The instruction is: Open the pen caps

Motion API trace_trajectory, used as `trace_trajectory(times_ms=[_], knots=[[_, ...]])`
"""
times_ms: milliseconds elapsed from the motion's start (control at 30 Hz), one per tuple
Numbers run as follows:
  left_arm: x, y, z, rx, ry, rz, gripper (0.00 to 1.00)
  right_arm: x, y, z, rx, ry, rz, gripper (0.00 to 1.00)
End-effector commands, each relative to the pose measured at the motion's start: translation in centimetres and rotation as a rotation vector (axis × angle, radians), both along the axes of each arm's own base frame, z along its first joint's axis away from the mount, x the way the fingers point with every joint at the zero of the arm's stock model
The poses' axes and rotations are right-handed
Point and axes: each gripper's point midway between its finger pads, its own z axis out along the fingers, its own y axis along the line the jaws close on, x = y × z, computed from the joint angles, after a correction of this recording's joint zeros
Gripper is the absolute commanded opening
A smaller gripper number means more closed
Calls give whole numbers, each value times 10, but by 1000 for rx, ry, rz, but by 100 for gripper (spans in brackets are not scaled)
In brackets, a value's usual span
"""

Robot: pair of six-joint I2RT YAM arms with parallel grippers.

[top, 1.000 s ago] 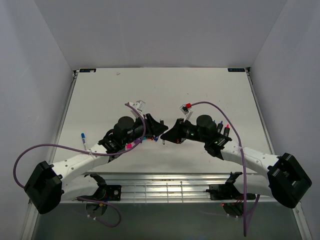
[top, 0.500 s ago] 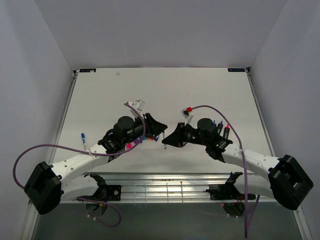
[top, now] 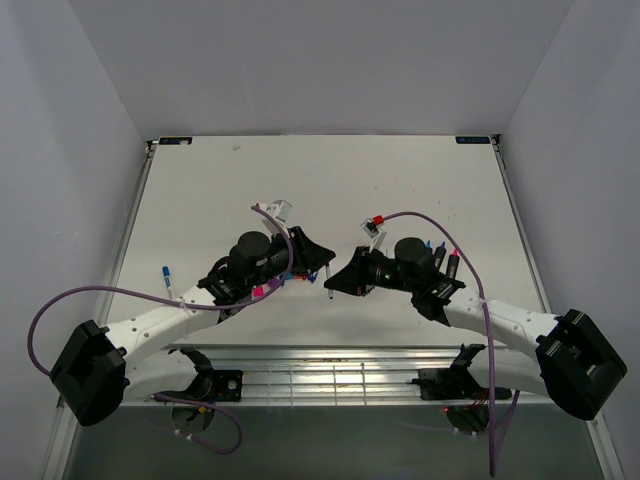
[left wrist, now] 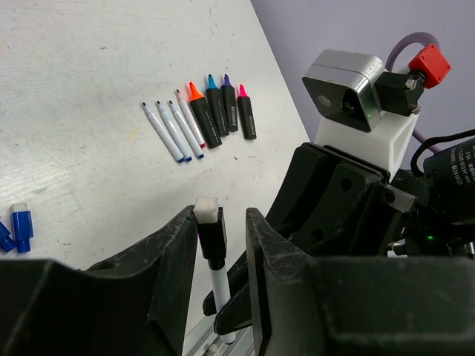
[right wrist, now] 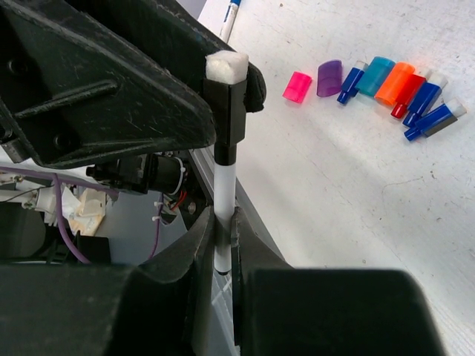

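My right gripper (right wrist: 223,222) is shut on a thin white pen barrel (right wrist: 225,185) and holds it upright. The pen's black cap (right wrist: 228,104) with a white end is still on it. In the left wrist view that cap (left wrist: 211,233) stands between the fingers of my left gripper (left wrist: 223,219). It touches the left finger and a gap shows beside the right finger, so the jaws are open. From above, the two grippers (top: 325,262) (top: 333,285) meet at mid-table. Loose caps lie on the table: magenta (right wrist: 297,86), purple (right wrist: 328,77), blue (right wrist: 378,74), orange (right wrist: 397,81), and slim blue (right wrist: 350,81) and red ones (right wrist: 401,111).
A row of uncapped thin pens (left wrist: 172,130) and black highlighters (left wrist: 219,111) (top: 452,262) lies on the table beside the right arm. One pen with a blue end (top: 167,278) lies at the left. A metal rail (top: 330,375) runs along the near edge.
The right gripper has drawn back a little to the right and nearer with the pen, so the grippers stand slightly further apart. The left gripper has barely moved.
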Motion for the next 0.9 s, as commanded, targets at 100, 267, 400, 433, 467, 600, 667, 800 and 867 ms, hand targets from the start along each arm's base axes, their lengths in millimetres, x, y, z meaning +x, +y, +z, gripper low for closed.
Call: trace_trajectory(times_ms=[100,267,400,433,467,600,667,800,867], knots=[[0,-5,16,-28,-16,-26,45,3,7,21,42,-58,19,8],[5,-2,6,-29,30,4,42,4,8,19,36,-59,22,8],[6,-2,5,-33,40,1,33,4,8,15,33,-55,25,8],[6,-3,6,-34,41,-5,29,5,8,15,32,-58,21,8],[6,-3,5,-34,45,-6,23,5,9,14,28,-62,20,8],[5,-2,4,-37,51,-14,0,8,11,12,18,-64,25,30],[5,-1,4,-44,60,-8,0,9,13,12,16,-64,31,34],[7,3,5,-65,83,10,0,14,16,4,-7,-66,32,25],[9,4,4,-72,105,29,0,17,18,0,-26,-59,32,9]])
